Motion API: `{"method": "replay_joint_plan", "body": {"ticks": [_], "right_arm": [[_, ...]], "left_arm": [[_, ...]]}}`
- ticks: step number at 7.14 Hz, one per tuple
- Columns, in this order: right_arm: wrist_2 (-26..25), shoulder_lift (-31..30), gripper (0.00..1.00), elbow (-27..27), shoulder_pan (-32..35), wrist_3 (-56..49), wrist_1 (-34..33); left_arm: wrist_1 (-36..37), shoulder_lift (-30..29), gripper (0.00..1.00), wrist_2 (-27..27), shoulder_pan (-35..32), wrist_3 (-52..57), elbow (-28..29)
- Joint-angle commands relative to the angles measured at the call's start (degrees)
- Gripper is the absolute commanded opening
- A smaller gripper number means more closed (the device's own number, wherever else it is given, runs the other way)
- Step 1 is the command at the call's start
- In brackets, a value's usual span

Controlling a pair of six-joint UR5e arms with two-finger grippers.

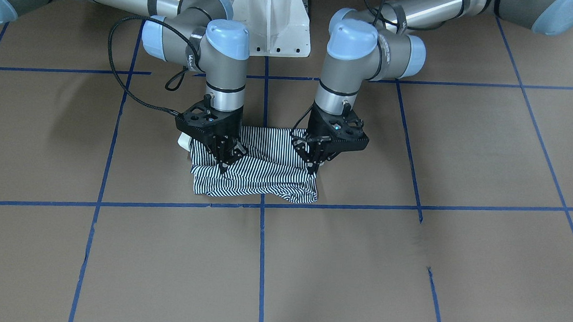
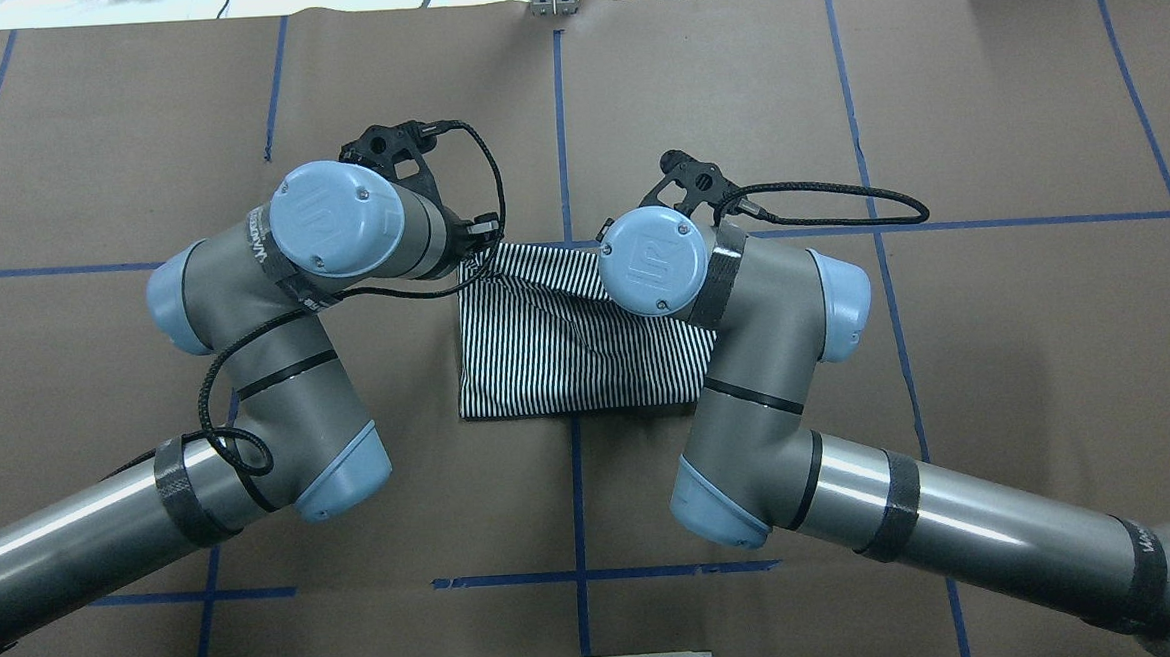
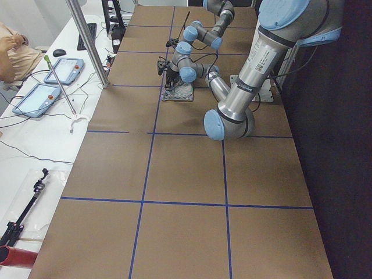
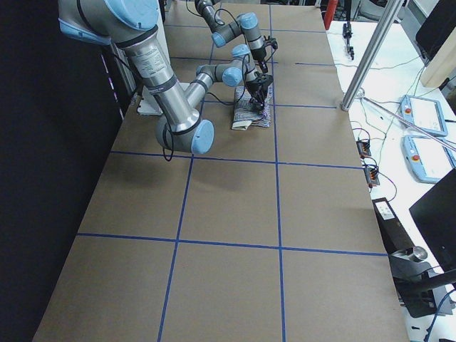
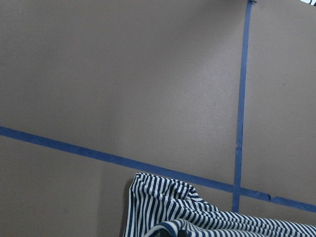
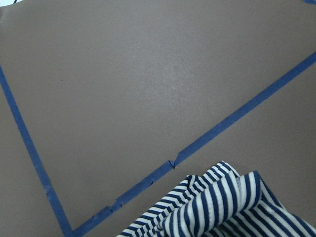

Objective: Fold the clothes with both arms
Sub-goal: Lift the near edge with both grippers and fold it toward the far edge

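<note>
I note the left end effector (image 1: 313, 171) pinched shut on one side of the polo shirt (image 1: 261, 177). The right end effector (image 1: 224, 167) pinches the opposite side likewise. The polo shirt lies folded and rumpled on the tabletop (image 1: 461, 154), just beside a blue tape line (image 1: 362, 206).

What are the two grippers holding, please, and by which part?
The navy-and-white striped polo shirt, it seems: right gripper and left gripper each pinch a raised fold of its top layer, jaws closed.
</note>
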Motion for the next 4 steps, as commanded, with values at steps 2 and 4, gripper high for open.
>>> {"method": "replay_joint_plan", "body": {"ticks": [2, 4], "right_arm": [[-0.1, 0.1, 0.99, -0.7, 0.1, -5.8, 0.3], [3.0, 1.6, 1.0, 0.1, 0.7, -10.1, 0.1]], "left_arm": [[-1.8, 0.4, 0.99, 0.0, -0.1, 4.2, 1.9], [-2.0, 1.0, 1.0, -4.1, -5.1, 14.3, -1.4]]}}
